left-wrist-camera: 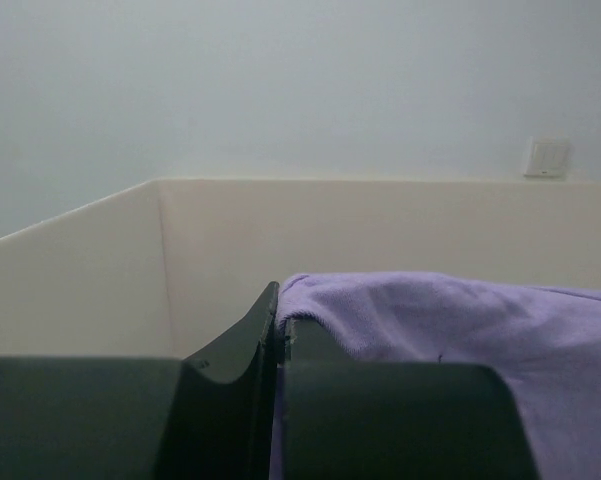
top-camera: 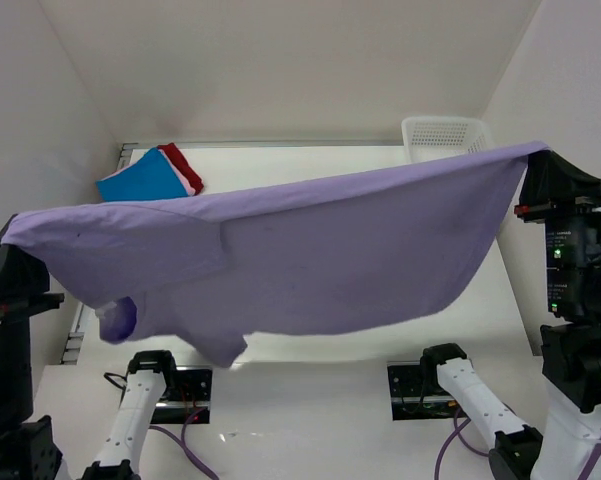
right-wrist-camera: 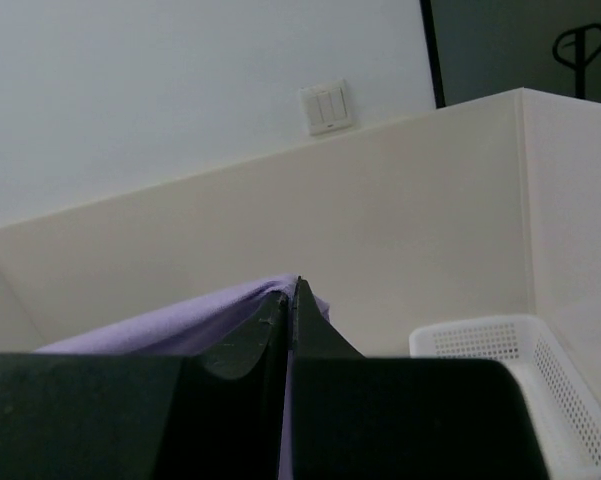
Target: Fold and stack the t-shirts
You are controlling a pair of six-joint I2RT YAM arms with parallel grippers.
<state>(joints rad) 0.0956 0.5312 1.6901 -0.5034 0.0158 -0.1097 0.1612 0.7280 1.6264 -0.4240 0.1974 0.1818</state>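
A large lavender-purple t-shirt (top-camera: 310,250) hangs stretched in the air across the whole table, held up by both arms. My left gripper (top-camera: 12,232) is shut on its left corner, and the cloth (left-wrist-camera: 450,320) drapes over the right finger in the left wrist view. My right gripper (top-camera: 533,158) is shut on the shirt's right corner, with purple cloth (right-wrist-camera: 180,325) pinched between the fingers. At the back left of the table lies a stack of folded t-shirts: bright blue (top-camera: 138,180) on top, pink (top-camera: 188,184) and red (top-camera: 183,163) edges showing beneath.
A white plastic mesh basket (top-camera: 442,135) stands at the back right, also seen in the right wrist view (right-wrist-camera: 520,360). Cream walls (left-wrist-camera: 70,270) enclose the table. The hanging shirt hides much of the tabletop (top-camera: 310,345).
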